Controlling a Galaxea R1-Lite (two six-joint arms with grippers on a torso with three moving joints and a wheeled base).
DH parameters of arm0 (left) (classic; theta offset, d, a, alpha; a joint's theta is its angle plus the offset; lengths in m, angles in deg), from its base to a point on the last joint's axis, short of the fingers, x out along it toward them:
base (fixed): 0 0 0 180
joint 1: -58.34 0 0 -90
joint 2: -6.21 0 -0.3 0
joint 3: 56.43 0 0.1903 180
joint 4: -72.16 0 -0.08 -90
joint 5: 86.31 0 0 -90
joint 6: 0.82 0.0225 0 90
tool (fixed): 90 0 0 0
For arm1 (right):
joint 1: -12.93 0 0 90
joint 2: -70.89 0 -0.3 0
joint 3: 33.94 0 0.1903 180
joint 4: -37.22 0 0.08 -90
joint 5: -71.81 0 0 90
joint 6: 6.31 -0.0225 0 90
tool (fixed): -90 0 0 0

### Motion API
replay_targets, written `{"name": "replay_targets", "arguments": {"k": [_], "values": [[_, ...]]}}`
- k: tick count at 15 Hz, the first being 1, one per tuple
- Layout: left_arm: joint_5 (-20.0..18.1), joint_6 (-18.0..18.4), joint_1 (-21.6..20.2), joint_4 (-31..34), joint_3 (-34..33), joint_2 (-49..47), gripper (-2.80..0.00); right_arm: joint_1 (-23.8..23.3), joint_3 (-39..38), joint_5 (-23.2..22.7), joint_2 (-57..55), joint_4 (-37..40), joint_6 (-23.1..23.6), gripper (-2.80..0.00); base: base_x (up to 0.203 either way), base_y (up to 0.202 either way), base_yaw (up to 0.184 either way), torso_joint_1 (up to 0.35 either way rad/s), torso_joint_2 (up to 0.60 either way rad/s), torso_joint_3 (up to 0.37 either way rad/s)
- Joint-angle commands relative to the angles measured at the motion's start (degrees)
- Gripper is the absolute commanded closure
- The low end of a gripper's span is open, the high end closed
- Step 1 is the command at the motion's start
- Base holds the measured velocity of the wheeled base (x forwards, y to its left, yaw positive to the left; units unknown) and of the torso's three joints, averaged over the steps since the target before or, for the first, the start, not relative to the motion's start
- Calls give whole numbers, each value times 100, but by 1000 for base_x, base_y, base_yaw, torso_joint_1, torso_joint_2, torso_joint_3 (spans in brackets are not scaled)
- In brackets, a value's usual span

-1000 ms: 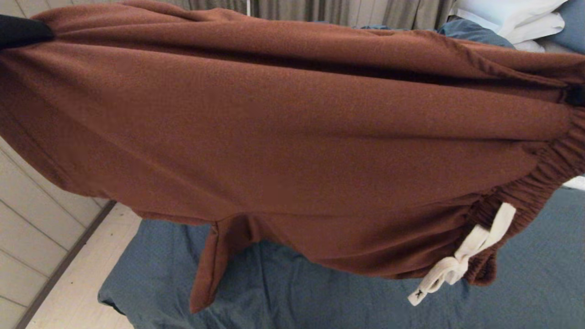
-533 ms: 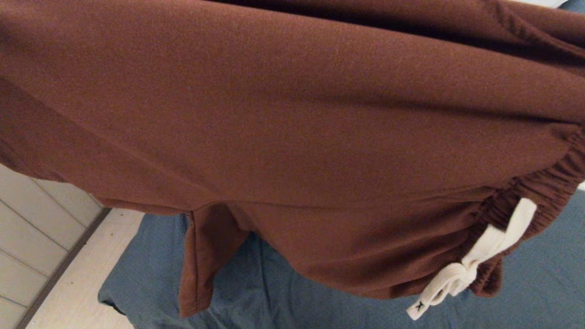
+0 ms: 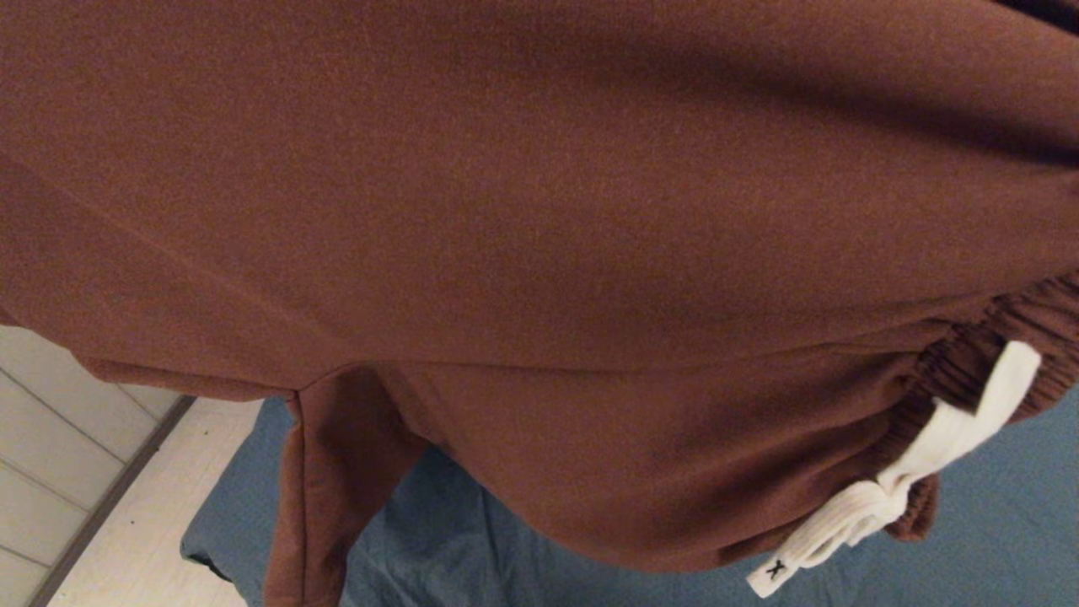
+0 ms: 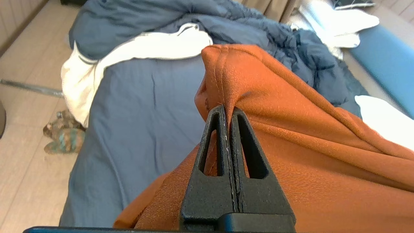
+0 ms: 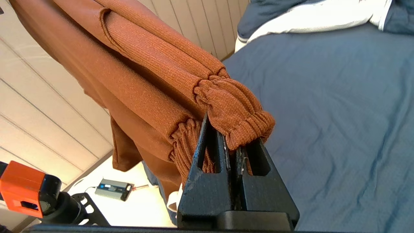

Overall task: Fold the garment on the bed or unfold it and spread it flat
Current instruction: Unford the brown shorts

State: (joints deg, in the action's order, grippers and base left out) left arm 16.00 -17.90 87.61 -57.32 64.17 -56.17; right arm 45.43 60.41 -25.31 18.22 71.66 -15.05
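Rust-brown knit shorts [image 3: 539,253] rose closer to head cam w/ both claws, left claw [image 4: 228,111] and right claw [image 5: 231,142], clenched on fabric; I judged them ready to spread on the slate-blue bed [image 3: 995,523].

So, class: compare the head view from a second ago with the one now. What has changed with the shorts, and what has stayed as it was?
The shorts have come up and nearer the head camera: they now hide the curtain and pillows, and the hanging leg and drawstring sit lower. Unchanged: the left gripper stays shut on a hem corner, the right gripper on the waistband; nothing was released, and the bed lies beneath.
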Motion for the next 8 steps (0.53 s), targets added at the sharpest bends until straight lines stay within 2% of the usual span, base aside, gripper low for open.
{"name": "replay_targets", "arguments": {"k": [1,8], "values": [[17,-8,0,150,294,-47,0,2,30,-9,19,9,3,0,0,0,0,0,0,0],[34,231,-9,387,446,156,0,2,82,-264,-13,18,105,0,0,0,0,0,0,0]]}}
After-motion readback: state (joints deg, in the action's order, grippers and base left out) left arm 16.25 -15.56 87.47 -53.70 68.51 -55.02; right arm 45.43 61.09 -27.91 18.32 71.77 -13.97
